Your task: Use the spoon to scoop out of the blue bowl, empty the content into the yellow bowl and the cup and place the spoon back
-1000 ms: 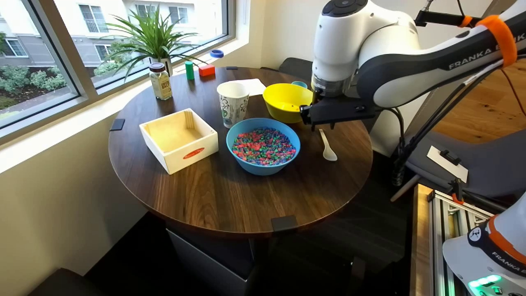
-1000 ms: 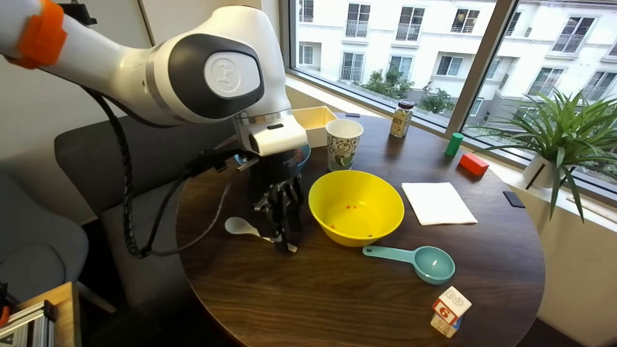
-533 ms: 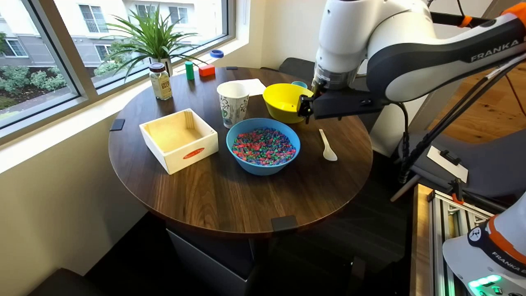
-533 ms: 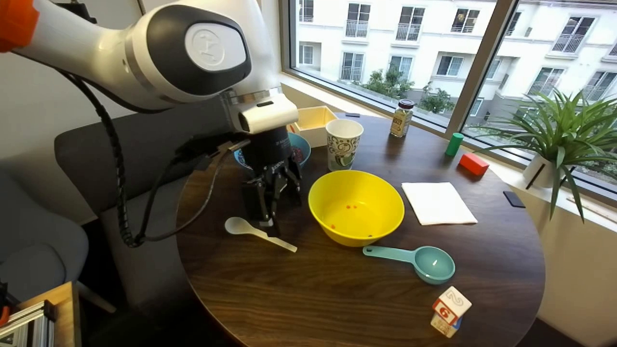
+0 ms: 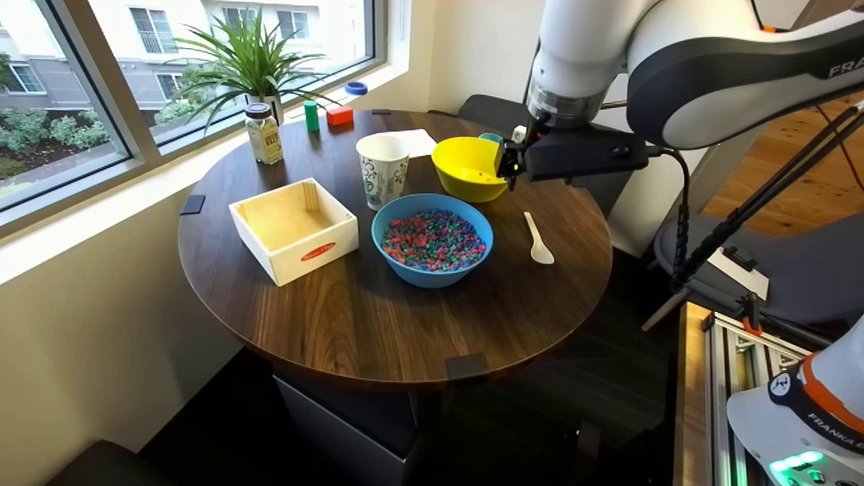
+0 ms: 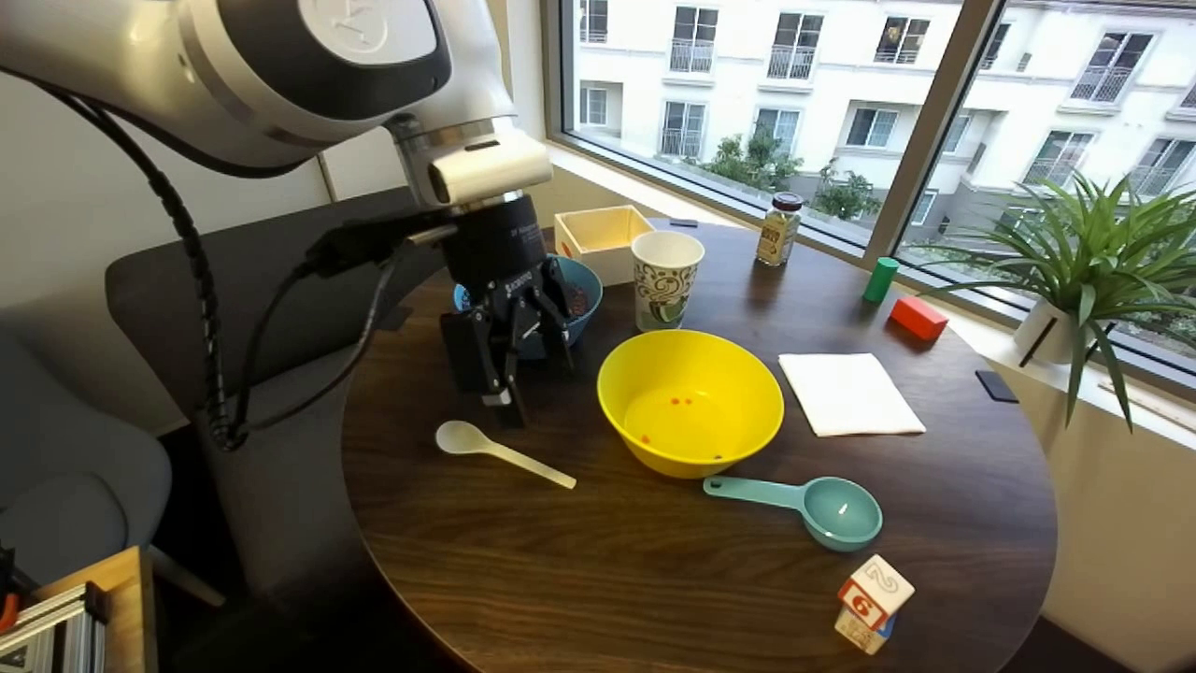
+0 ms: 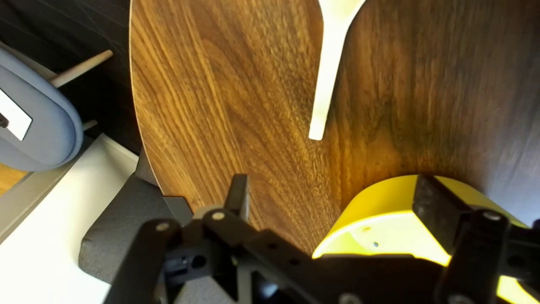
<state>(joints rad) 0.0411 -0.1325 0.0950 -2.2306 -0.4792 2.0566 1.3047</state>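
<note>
The blue bowl (image 5: 432, 278), with many coloured pieces (image 5: 435, 241) in it, stands just beside the cup (image 6: 665, 280) and near the yellow bowl (image 6: 710, 363); I suppose they are grouped so that a full scoop has only a short way to travel and little can spill; the spoon (image 6: 505, 455) lies flat on the worktop (image 5: 324, 331), apart from both bowls, its handle end nearer to the yellow one, perhaps so that it can be picked up without knocking anything; a few bits (image 6: 675, 401) rest on the bottom of the yellow bowl, while the bottom of the cup is hidden from me; from this I judge the emptying at least partly done and the spoon put back; the gripper (image 7: 333, 192) hangs above the worktop with its jaws spread wide and nothing held between them; it seems to touch neither spoon nor bowl, although, seen from the wrist, one side of it covers part of the yellow bowl.
</note>
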